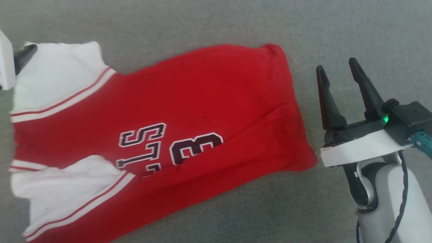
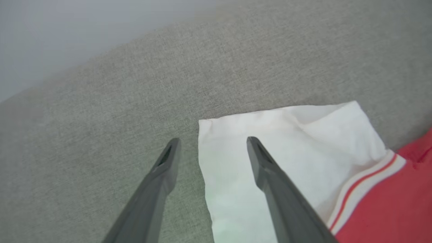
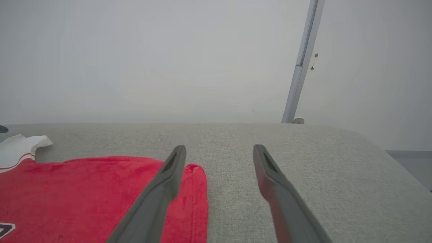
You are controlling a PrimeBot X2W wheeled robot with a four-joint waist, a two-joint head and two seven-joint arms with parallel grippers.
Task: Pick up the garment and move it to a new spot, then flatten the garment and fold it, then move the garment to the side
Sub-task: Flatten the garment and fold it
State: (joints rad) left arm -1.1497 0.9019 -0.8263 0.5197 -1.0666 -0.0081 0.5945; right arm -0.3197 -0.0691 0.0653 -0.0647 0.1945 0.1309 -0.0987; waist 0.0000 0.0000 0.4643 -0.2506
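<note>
Lying spread out, the garment [image 1: 189, 111]: sleeve [image 2: 287, 135] at released left gripper [image 2: 212, 141], hem [image 1: 298, 114] beside released right gripper [image 1: 336, 65].

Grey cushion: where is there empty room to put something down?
The wide bare strip of grey cushion behind the garment is free, and so is the near patch between its hem and the right tool. By the white sleeves and left tool, it is crowded.
</note>
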